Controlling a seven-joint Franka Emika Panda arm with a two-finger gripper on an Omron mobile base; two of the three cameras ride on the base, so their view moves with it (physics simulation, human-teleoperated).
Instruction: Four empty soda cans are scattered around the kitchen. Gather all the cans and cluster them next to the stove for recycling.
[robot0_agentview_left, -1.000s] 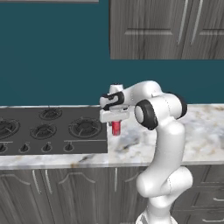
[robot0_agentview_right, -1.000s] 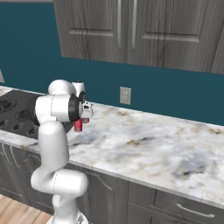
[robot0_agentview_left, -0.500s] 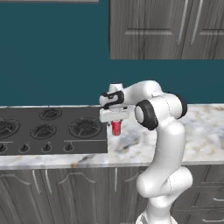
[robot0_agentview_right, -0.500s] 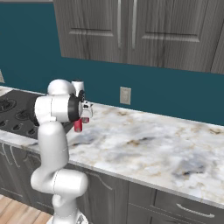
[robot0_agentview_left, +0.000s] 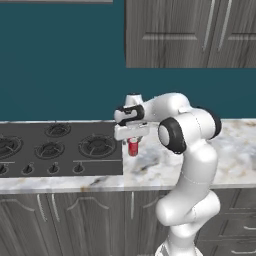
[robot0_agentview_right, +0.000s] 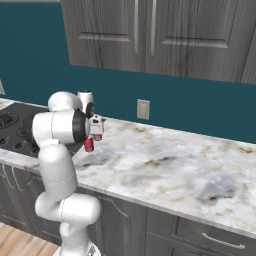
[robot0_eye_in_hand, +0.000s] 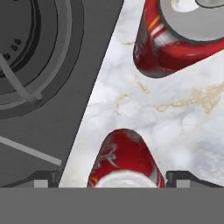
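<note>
Beside the stove (robot0_agentview_left: 60, 147), end effector (robot0_eye_in_hand: 124, 177) open around a soda can (robot0_eye_in_hand: 124, 159), white markings unreadable

Red cans (robot0_eye_in_hand: 124, 159), dark grey stove (robot0_eye_in_hand: 52, 87), marbled counter (robot0_eye_in_hand: 175, 131).

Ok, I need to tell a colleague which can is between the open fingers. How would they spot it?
Find the dark stove set in the marble counter; just past its right edge hangs the white arm's end effector. That can is the red one between the open fingers there, unlike the other can standing free on the counter.
</note>
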